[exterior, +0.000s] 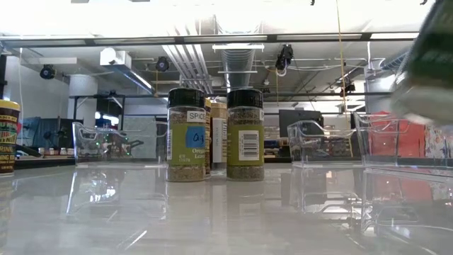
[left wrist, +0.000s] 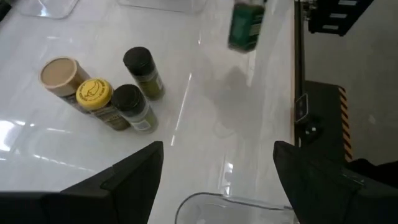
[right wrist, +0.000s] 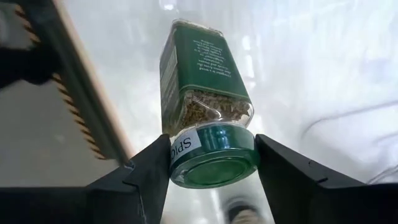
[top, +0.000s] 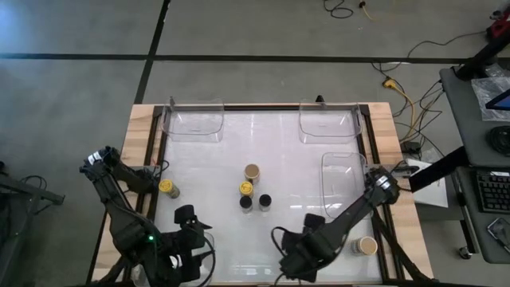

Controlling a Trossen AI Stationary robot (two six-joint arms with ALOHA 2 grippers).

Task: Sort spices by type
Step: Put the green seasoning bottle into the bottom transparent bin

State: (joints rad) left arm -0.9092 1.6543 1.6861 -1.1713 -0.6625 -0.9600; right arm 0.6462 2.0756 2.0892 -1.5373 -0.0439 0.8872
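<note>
Clearly green-lidded jar [right wrist: 208,118] (herb-filled).

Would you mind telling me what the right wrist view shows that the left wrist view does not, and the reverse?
Only the right wrist view shows the right gripper clamped on the green-lidded jar at its lid, label turned our way. Only the left wrist view shows the tan-lidded jar, the yellow-lidded jar and two black-lidded jars clustered together. Both show the green-lidded jar and the white table.
</note>
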